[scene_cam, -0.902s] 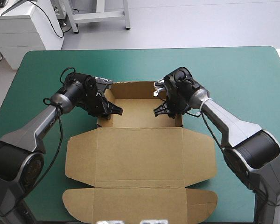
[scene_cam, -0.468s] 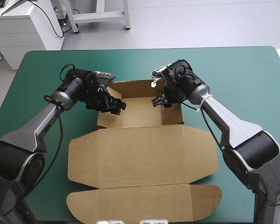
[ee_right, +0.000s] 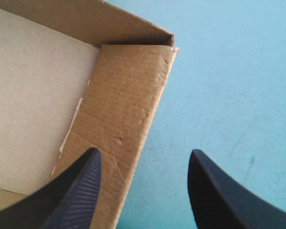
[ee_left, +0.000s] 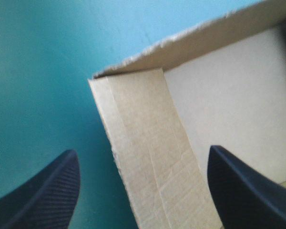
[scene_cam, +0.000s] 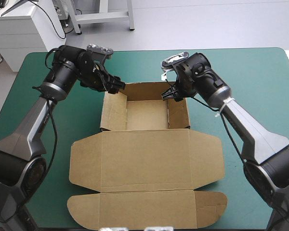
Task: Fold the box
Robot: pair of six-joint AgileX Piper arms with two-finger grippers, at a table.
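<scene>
Grippers drawn back from inside the brown box (scene_cam: 147,114), mid-table on the teal-green cover (scene_cam: 260,86), left gripper now wide open and right gripper part open at its far corners, side walls (scene_cam: 114,113) standing unaided, tray apparently formed, lid (scene_cam: 144,159) flat.

Tabletop (scene_cam: 250,77): teal-green all over, far corners rounded. One brown box (scene_cam: 144,159) lies on it, roughly midway between the left and right edges. Far part stands as an open tray, walls raised. Lid panel lies flat toward the near edge, side flaps spread out, rounded front flap close to that edge.
</scene>
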